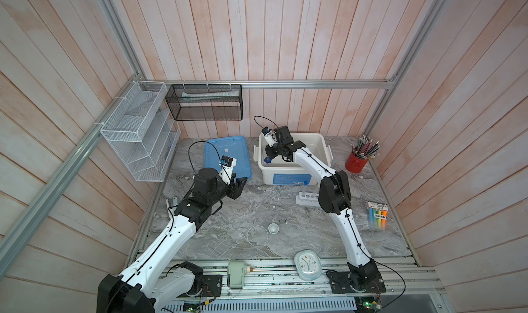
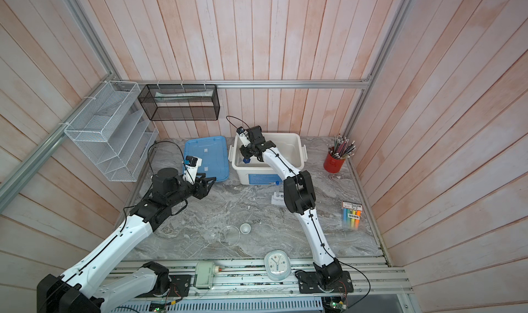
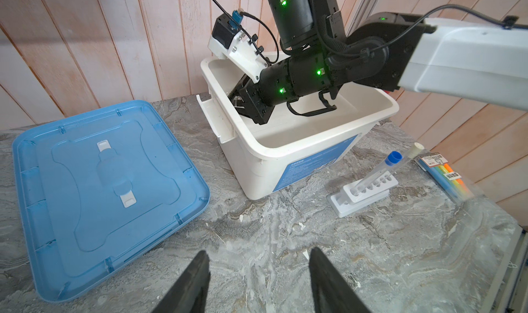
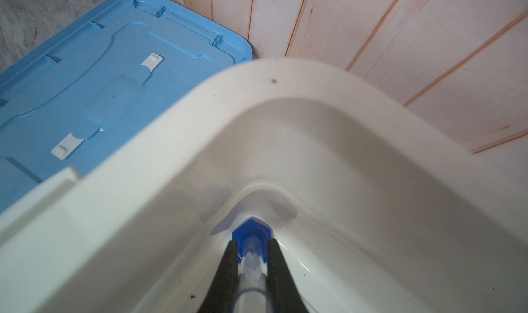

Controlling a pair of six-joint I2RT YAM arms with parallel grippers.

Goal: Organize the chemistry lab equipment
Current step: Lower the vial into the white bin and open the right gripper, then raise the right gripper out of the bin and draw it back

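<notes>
My right gripper point(image 4: 251, 241) reaches down into the white bin point(image 1: 291, 135), shut on the blue-based clear cylinder point(image 4: 251, 235). The cylinder's blue base point(image 1: 267, 160) sits low in the bin's left corner. The white six-hole rack point(image 3: 363, 191) stands on the table in front of the bin. It holds a blue-capped test tube point(image 3: 393, 157) and a white-capped one point(image 3: 417, 147). A small white bowl point(image 1: 273, 228) and a clear round glass vessel point(image 1: 257, 235) lie near the front. My left gripper point(image 3: 258, 254) hovers open and empty above the table beside the blue lid point(image 3: 100, 183).
A red cup of pencils point(image 1: 356, 161) stands at the back right, with a marker pack point(image 1: 377, 214) along the right edge. A pale oval clock point(image 1: 308, 264) lies at the front edge. A white wire shelf point(image 1: 137, 131) and a black mesh basket point(image 1: 204, 103) hang on the walls.
</notes>
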